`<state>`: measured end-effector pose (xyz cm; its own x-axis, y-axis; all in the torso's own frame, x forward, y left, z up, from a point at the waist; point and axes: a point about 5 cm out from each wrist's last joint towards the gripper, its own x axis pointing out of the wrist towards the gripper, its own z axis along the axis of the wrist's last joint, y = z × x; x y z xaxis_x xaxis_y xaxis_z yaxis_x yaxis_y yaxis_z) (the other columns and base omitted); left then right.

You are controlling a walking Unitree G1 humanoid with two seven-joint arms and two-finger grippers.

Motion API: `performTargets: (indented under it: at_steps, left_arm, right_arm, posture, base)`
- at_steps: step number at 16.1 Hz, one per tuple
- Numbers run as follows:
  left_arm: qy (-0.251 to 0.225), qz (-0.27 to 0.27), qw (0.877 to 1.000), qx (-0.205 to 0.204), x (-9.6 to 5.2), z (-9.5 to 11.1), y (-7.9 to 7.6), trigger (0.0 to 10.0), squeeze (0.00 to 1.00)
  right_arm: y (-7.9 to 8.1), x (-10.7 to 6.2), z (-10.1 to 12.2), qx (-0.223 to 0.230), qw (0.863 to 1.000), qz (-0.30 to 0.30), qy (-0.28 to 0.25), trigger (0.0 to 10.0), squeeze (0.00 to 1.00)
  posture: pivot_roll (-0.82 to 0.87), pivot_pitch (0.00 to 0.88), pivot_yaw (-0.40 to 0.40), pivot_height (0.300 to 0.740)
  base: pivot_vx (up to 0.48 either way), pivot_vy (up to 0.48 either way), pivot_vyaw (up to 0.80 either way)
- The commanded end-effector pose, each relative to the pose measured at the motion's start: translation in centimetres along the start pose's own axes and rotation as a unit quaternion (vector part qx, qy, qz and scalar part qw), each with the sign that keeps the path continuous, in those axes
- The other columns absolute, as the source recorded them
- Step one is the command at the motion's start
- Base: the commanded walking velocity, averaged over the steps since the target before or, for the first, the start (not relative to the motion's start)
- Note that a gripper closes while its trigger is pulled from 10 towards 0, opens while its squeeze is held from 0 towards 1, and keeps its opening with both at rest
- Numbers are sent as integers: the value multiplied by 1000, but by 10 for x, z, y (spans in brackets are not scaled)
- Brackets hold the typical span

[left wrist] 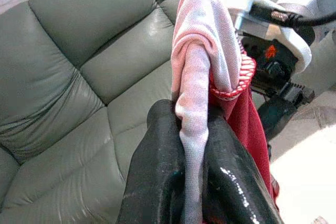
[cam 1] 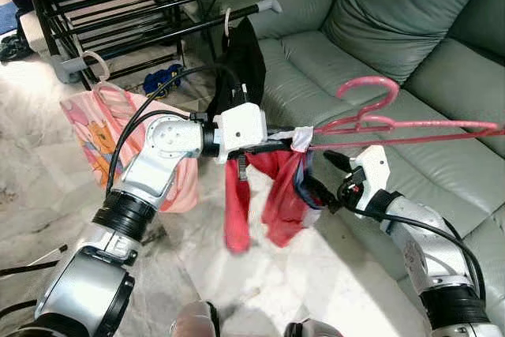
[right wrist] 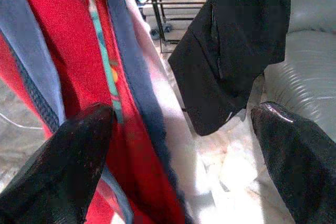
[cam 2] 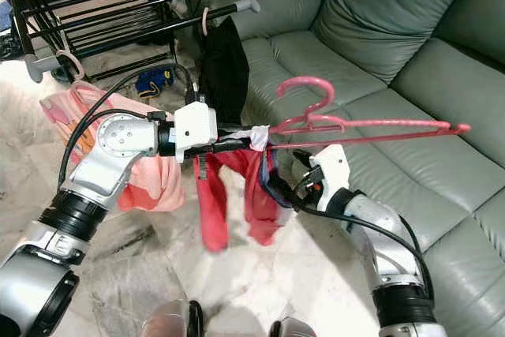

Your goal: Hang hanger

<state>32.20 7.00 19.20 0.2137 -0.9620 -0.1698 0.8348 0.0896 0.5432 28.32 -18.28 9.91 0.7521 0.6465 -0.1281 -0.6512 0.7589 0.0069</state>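
Observation:
A pink hanger (cam 1: pixel 410 125) is held level over the sofa, its hook (cam 1: pixel 371 88) pointing up. A red garment (cam 1: pixel 272 195) with a whitish trim hangs from the hanger's near end. My left gripper (cam 1: pixel 296 141) is shut on that end, and in the left wrist view its fingers (left wrist: pixel 157 161) pinch the pale cloth (left wrist: pixel 197 51) wrapped over it. Beside the garment's lower right edge, my right gripper (cam 1: pixel 323 179) is open. In the right wrist view the red cloth (right wrist: pixel 79 40) lies by one finger (right wrist: pixel 68 156), not gripped.
A black drying rack (cam 1: pixel 118 5) stands at the back left, with a black garment (cam 1: pixel 241 61) hanging from its rail. A pink printed garment (cam 1: pixel 110 136) hangs at its near corner. The grey-green sofa (cam 1: pixel 394 29) takes up the right side. Pale marble floor lies below.

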Motion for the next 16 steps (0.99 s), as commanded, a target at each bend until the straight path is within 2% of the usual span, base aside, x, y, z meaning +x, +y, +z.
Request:
performTargets:
  at_steps: [1, 3, 4, 6, 8, 10, 12, 13, 14, 15, 16]
  left_arm:
    - [-2, 4, 1000, 6, -1, 1, -1, 2196, 0]
    - [-16, -5, 1000, 7, 4, 9, -5, 2471, 0]
    - [-39, -8, 999, 7, 9, 20, -7, 2549, 0]
    - [-60, -6, 998, 6, 12, 31, -6, 2784, 0]
    - [-107, 3, 994, 2, 16, 57, 1, 2902, 0]
    - [-126, 8, 992, -1, 17, 67, 4, 2902, 0]
    - [-156, 26, 987, -16, 13, 87, 15, 2941, 0]
    - [-158, 29, 987, -18, 12, 88, 17, 2941, 0]
    - [-136, 42, 990, -13, 7, 81, 23, 2941, 0]
    - [-117, 53, 992, -13, 1, 72, 27, 2824, 0]
    - [-69, 78, 994, -19, -16, 51, 37, 2314, 0]
  right_arm:
    - [-4, -1, 10, -14, 1000, -7, -18, 10000, 0]
    - [-4, 2, 9, -16, 1000, -8, -15, 10000, 0]
    - [-4, 5, 8, -18, 1000, -9, -11, 10000, 0]
    - [-5, 7, 4, -15, 1000, -16, -2, 10000, 0]
    - [-10, 8, -14, -6, 998, -49, 41, 10000, 0]
    - [-12, 7, -23, 9, 996, -62, 60, 10000, 0]
    - [-18, -3, -43, 37, 989, -99, 100, 10000, 0]
    - [-20, -5, -46, 37, 987, -108, 109, 10000, 0]
    - [-28, -15, -53, 31, 980, -152, 128, 784, 0]
    - [-34, -25, -53, 27, 975, -178, 129, 0, 0]
    - [-48, -48, -49, 25, 966, -228, 118, 0, 0]
  posture:
    - [0, 55, 48, 740]
    - [2, 55, 47, 740]
    - [4, 54, 44, 740]
    - [7, 55, 41, 740]
    - [14, 55, 33, 740]
    - [19, 56, 30, 740]
    - [27, 65, 24, 740]
    - [27, 65, 24, 740]
    - [21, 65, 22, 740]
    - [16, 67, 22, 740]
    - [5, 69, 23, 740]
  base:
    - [0, 0, 0]
    - [0, 0, 0]
    - [0, 0, 0]
    - [0, 0, 0]
    - [0, 0, 0]
    - [0, 0, 0]
    - [0, 0, 0]
    - [0, 0, 0]
    - [0, 0, 0]
    - [0, 0, 0]
    - [0, 0, 0]
